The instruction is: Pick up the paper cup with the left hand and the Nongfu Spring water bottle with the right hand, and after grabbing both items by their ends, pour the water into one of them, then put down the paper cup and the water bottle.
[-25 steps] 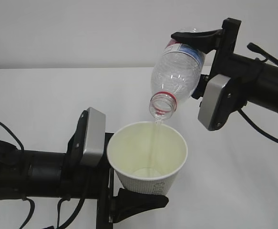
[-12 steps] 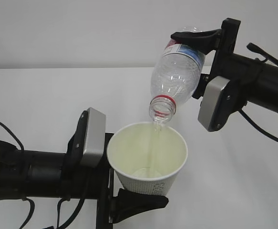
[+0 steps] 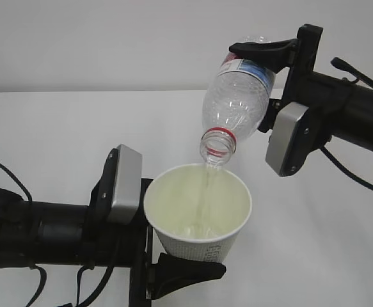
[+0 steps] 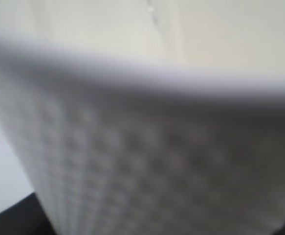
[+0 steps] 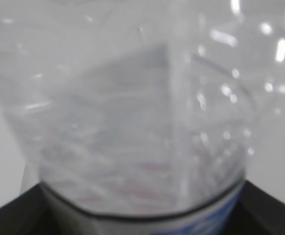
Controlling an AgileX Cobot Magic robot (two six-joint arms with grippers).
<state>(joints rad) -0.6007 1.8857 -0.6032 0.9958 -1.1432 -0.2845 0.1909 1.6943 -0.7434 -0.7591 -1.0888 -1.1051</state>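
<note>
Pouring: right hand (image 3: 263,61) clamps light, crushable Nongfu Spring water bottle (image 3: 236,101) near base; left hand (image 3: 173,265) grips soft paper cup (image 3: 199,214) low.

Blurred clear water bottle (image 5: 132,122), close-up

A lab or robot test set-up, by the look of it: a bare white bench (image 3: 58,128) against a plain white wall (image 3: 109,38), with two black robot arms and loose cables.

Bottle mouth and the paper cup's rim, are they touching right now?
Apart. The exterior view shows the bottle mouth hanging above the paper cup rim, with water running into the cup.
</note>
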